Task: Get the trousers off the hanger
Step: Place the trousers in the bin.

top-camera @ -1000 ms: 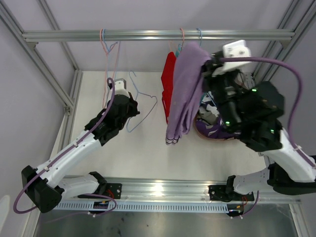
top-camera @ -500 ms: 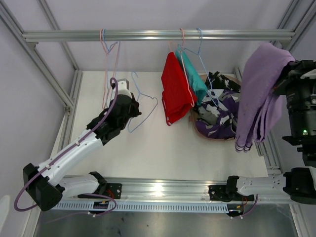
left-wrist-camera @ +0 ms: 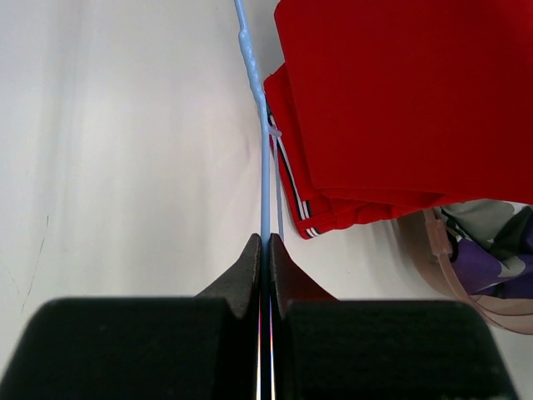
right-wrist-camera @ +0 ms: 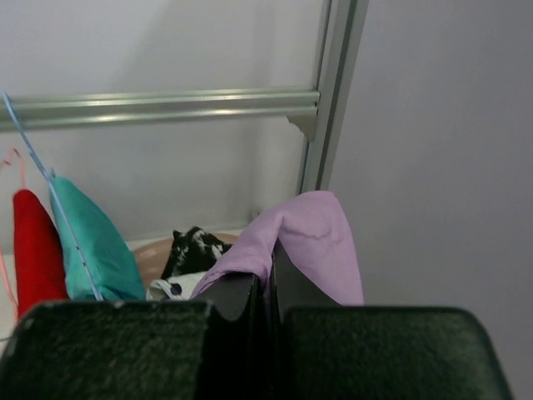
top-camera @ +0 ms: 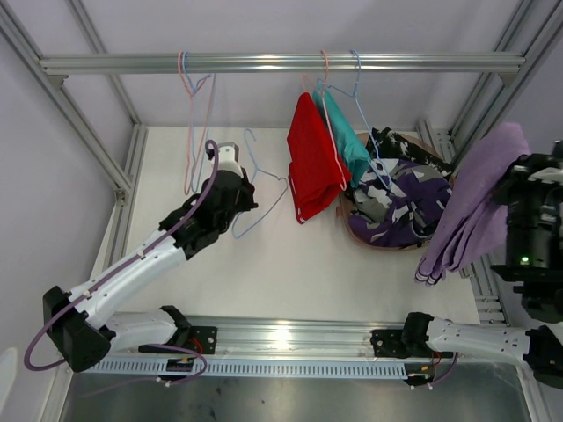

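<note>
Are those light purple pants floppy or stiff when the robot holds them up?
Probably floppy: the lilac trousers droop in limp folds from the right gripper, which is shut on just one pinch of cloth. They are likely light too, since that small pinch carries all of them. They may swing, or slip out, if moved fast.

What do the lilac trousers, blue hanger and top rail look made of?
Lilac trousers: soft matte cloth, probably knit; they drape in limp folds.
Blue hanger: thin wire, seemingly plastic-coated; smooth pale-blue skin with a lump.
Rail: bare aluminium extrusion by its look; silver, grooved, glinting.
</note>
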